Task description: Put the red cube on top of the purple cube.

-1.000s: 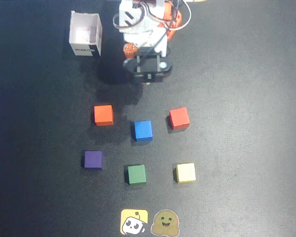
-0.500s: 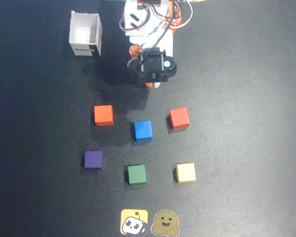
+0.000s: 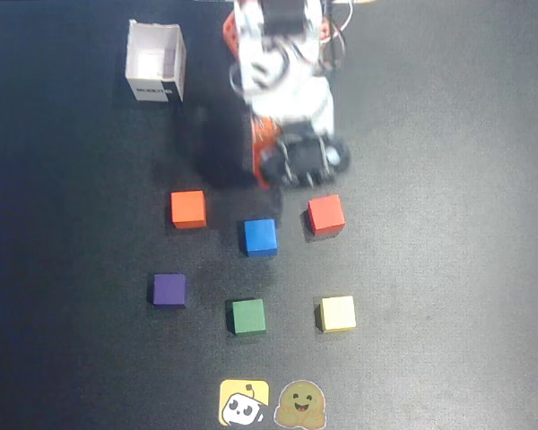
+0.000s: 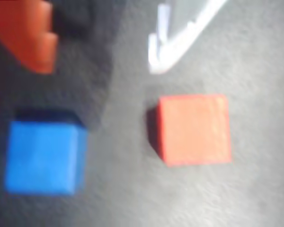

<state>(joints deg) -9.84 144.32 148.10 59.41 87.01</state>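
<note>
1. The fingers (image 3: 291,175) of the white and orange arm are seen from above as a blurred dark mass, just above the gap between the small matte red cube (image 3: 325,215) and the bright blue cube (image 3: 260,236); whether they are spread or closed cannot be told.
2. Nothing is seen gripped between them, and the red cube rests on the dark tabletop (image 3: 448,179).
3. In the wrist view an orange finger part (image 4: 31,35) is seen at the upper left, with the red cube (image 4: 194,128) at centre right and the blue cube (image 4: 42,156) at lower left, apart from each other.
4. The small matte dark purple cube (image 3: 169,289) is found at the lower left of the overhead view, well apart from the red cube.
5. An orange-red cube (image 3: 188,208), a green cube (image 3: 248,316) and a pale yellow cube (image 3: 338,313) are also laid out, none touching.
6. A white open box (image 3: 155,63) is placed at the upper left.
</note>
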